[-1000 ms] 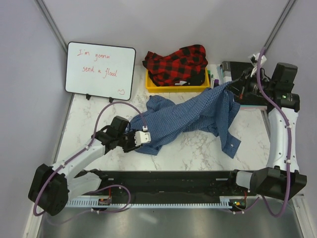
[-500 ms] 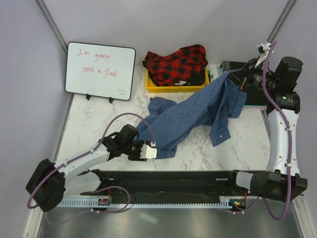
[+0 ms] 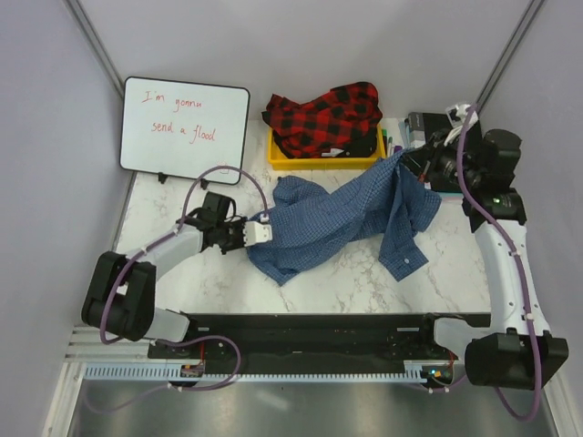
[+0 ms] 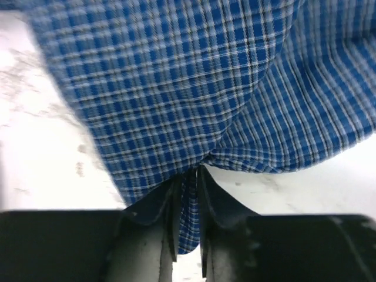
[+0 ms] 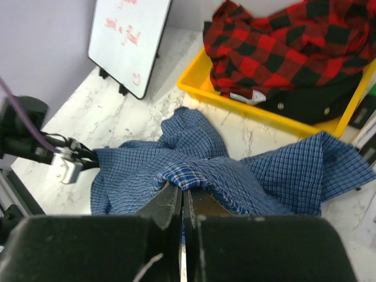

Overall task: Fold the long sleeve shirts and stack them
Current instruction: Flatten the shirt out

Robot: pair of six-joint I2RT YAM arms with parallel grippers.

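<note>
Nearest the arms, the marble table (image 3: 364, 282) shows bare stone below the blue shirt (image 3: 337, 214), whose near hem points toward the bases. Just left of that hem, the left gripper (image 3: 258, 232) has made the change that matters. A second ago its jaws stood apart at the cloth's near-left edge. It then dipped nearer and has now swung back, a little farther and to the left, and closed. The left wrist view shows its fingers (image 4: 170, 202) pinched together on a narrow fold of the blue check, with the rest of the fabric spreading away above.

The shirt lies bunched across the middle of the table, rising from the left grip toward the far right. A cuffed sleeve (image 3: 404, 259) trails down on the near right. The right gripper (image 3: 414, 162) has kept its hold throughout. It is clamped on a gathered ridge of the same cloth and holds that end up off the table, having shifted only slightly.

With both ends now held, the shirt looks ready to be pulled taut and spread flat, so the folding itself has probably not begun.

Farther back, the red-and-black plaid shirt (image 3: 323, 118) is heaped, unfolded, in the yellow tray (image 3: 282, 162). A whiteboard (image 3: 185, 129) stands at the far left.
</note>
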